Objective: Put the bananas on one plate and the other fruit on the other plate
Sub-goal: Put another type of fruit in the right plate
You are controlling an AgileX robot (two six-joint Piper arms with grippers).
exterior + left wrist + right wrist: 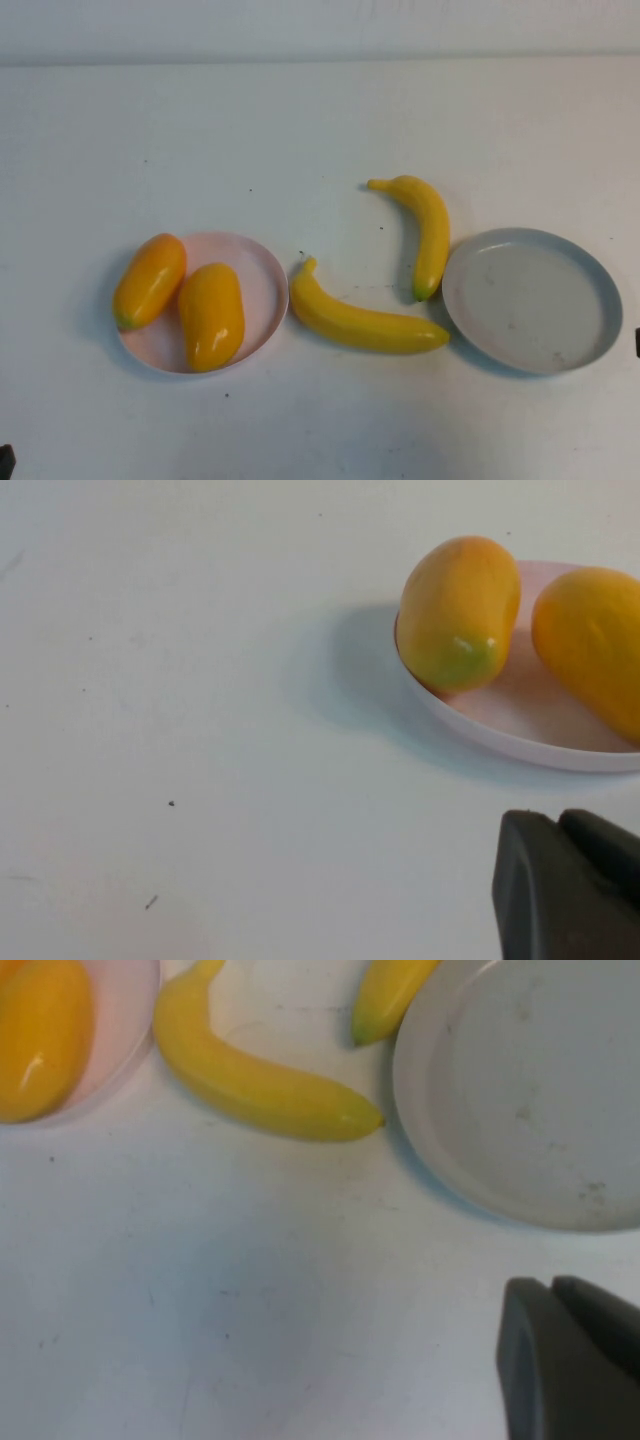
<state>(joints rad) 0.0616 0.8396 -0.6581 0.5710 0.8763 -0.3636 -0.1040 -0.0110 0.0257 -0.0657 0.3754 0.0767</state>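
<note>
Lying on the white desk [320, 120] are all task items, seen from the high view. Two mango-like fruits are placed on the pink plate [262, 280] at left: the left mango [150, 281] is propped on the plate's left rim, overhanging it, and the right mango [211, 315] is set inside, just apart from the first. The near banana [358, 318] is laid on the desk between the two plates, its stem end just beside the pink plate's right rim. The far banana [425, 228] is laid further back, its greenish tip pointed near and ending just beside the grey plate [533, 300], which is set at right and carries nothing. Neither banana is on a plate.

The left claw [568, 885] is seen only as a dark tip in the left wrist view, held above bare desk near and left of the pink plate; its fingers are closed together, nothing gripped. The right claw [572, 1355] is seen likewise in the right wrist view, held over bare desk on the near side of the grey plate, fingers closed, nothing gripped. Both claws are well apart from the fruit.
</note>
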